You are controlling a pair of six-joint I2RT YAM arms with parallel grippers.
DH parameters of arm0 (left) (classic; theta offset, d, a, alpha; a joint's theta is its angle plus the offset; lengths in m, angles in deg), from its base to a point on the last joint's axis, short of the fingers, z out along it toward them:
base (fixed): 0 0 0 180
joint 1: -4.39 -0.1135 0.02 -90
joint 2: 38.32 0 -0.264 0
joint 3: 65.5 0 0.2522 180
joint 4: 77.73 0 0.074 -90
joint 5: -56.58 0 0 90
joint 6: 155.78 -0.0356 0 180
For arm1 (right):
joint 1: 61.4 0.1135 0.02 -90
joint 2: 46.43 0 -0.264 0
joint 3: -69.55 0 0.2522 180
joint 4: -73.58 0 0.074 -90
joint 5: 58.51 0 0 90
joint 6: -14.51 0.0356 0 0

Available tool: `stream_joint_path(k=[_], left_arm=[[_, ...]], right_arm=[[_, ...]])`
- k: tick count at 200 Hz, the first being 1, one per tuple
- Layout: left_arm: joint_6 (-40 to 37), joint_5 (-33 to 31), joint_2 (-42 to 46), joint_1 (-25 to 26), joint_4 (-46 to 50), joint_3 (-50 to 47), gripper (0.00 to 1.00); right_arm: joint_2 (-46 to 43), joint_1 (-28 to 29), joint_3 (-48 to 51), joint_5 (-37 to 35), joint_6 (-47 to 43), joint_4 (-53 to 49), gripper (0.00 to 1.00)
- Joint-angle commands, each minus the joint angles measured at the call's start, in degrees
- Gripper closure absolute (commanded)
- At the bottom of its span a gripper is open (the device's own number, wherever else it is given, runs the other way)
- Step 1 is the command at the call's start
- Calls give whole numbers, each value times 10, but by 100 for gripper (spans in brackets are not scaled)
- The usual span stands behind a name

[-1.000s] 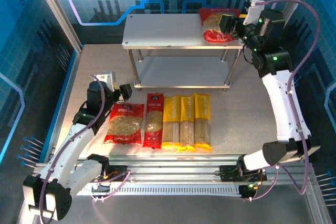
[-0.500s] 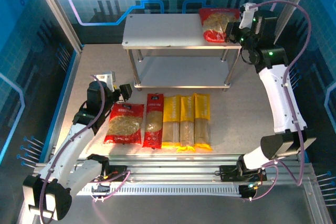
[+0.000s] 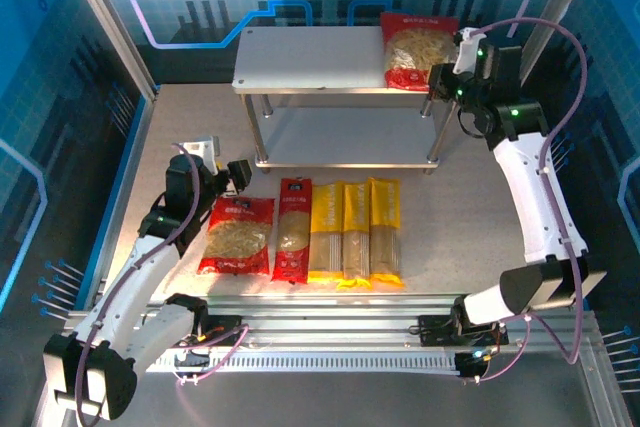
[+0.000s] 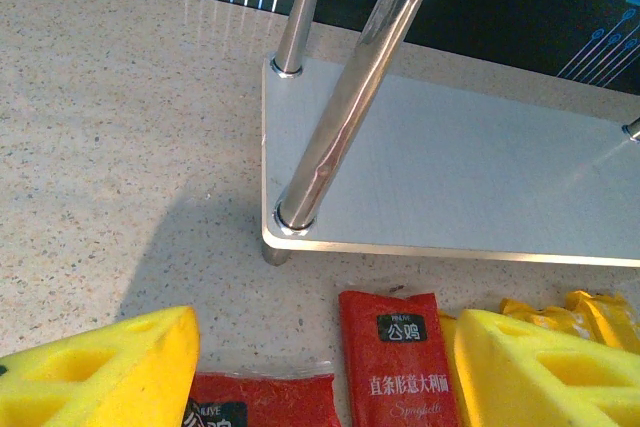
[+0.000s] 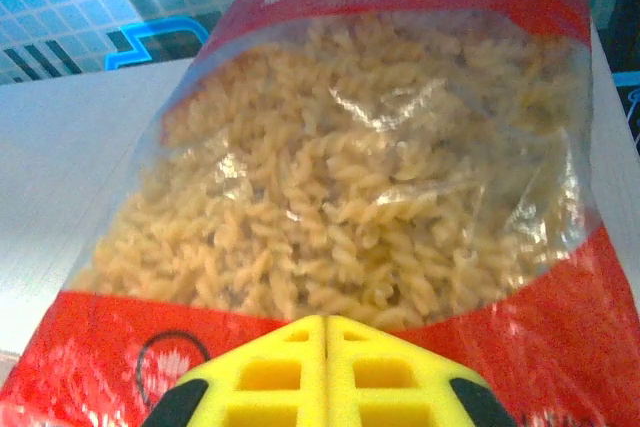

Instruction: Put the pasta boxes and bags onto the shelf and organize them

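White Chinese lettering is running along the top band of the wide red bag (image 5: 370,197) seen from the right wrist, though it is too blurred to read with any certainty. Its clear window is showing spiral pasta. That bag is lying flat on the right end of the top board of the grey shelf (image 3: 310,57). The right gripper (image 3: 438,82) is hovering at the bag's near-right corner, its yellow pads (image 5: 260,372) pressing together with nothing between them. On the table (image 3: 470,227) in front of the shelf, the narrow red pack (image 4: 393,357) is showing "公鸡", "直条形意大利面" and "Spaghetti". It is lying between a second wide red bag (image 3: 237,237) and three yellow spaghetti packs (image 3: 356,232) (all side by side in one row). The left gripper (image 3: 236,175) is hanging over that second bag's far end, jaws spread wide and holding nothing.
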Motion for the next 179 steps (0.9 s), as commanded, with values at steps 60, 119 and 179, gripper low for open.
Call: stream_joint_path(k=[60,119,179], left_arm=[[1,-9,5,3,1,13,30],[3,-13,13,3,7,7,29],[-4,-17,10,18,20,2,29]], right_arm=[[-40,-26,25,61,20,22,62],[-133,-20,38,54,21,33,49],[-206,97,85,-34,-13,-79,43]])
